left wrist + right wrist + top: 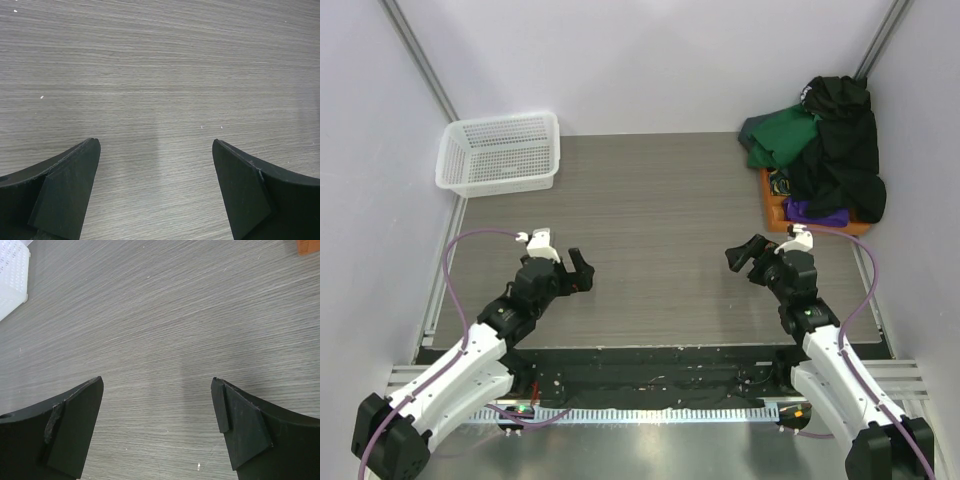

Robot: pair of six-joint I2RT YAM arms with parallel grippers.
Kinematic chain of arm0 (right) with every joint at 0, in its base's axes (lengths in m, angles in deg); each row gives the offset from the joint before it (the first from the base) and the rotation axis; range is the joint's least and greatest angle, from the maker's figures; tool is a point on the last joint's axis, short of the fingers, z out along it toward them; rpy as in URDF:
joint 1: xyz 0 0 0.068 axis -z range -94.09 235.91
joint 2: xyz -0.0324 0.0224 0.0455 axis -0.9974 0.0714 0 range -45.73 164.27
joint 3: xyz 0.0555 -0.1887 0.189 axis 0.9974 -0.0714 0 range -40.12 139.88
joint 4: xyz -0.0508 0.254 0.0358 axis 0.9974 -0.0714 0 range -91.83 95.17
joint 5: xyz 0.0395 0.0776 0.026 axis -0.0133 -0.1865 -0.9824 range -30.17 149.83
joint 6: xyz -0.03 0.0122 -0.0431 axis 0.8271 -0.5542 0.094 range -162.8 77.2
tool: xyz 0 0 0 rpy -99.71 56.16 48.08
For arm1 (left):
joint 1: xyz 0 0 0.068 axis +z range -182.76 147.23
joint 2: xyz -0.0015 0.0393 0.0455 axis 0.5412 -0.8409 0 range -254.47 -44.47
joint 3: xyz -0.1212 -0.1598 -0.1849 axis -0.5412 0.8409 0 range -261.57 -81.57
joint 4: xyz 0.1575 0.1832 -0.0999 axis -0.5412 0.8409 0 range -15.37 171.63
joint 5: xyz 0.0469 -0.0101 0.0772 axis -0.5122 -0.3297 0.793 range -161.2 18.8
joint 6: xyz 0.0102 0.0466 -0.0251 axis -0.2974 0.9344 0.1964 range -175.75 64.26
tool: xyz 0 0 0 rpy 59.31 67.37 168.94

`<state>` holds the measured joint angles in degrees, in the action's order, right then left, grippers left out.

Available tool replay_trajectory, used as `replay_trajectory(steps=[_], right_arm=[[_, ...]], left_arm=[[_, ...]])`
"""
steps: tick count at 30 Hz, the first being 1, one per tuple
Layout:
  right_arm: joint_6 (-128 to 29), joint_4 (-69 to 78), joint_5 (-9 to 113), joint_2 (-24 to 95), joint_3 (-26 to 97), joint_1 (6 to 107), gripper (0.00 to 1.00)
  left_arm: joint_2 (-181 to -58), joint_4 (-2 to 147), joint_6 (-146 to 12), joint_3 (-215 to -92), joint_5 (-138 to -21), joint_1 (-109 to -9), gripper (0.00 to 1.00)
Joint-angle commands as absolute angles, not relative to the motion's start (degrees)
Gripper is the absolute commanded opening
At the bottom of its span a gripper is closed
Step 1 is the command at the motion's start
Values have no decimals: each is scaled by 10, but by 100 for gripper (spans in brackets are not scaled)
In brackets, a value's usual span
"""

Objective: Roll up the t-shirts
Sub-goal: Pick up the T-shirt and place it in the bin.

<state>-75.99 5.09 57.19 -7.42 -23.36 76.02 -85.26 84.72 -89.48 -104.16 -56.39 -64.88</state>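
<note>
The t-shirts (pixel 825 140) lie in a heap on the orange tray (pixel 776 205) at the back right: dark green, black and purple cloth piled together. My left gripper (pixel 576 270) is open and empty, low over the bare table at the near left. My right gripper (pixel 744 257) is open and empty, low over the table at the near right, well in front of the heap. In the left wrist view my gripper (pixel 156 145) has only wood grain between its fingers. In the right wrist view my gripper (pixel 157 382) likewise frames bare table.
A white mesh basket (pixel 501 153) stands at the back left; its corner shows in the right wrist view (pixel 11 280). The tray's orange corner shows at the top right of that view (pixel 308 246). White walls enclose the wood-grain table (pixel 650 220) on three sides.
</note>
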Motion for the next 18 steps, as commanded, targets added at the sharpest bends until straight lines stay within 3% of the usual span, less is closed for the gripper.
replay_trajectory(steps=[1, 9, 18], right_arm=[[-767, 77, 575, -76, -232, 762, 98], [-793, 87, 588, -28, -161, 763, 89], [-707, -94, 786, 148, 158, 766, 87]], left_arm=[[-855, 822, -884, -1061, -550, -647, 100], [-840, 810, -893, -1050, -544, -647, 100], [-858, 788, -888, -1051, -584, -647, 100]])
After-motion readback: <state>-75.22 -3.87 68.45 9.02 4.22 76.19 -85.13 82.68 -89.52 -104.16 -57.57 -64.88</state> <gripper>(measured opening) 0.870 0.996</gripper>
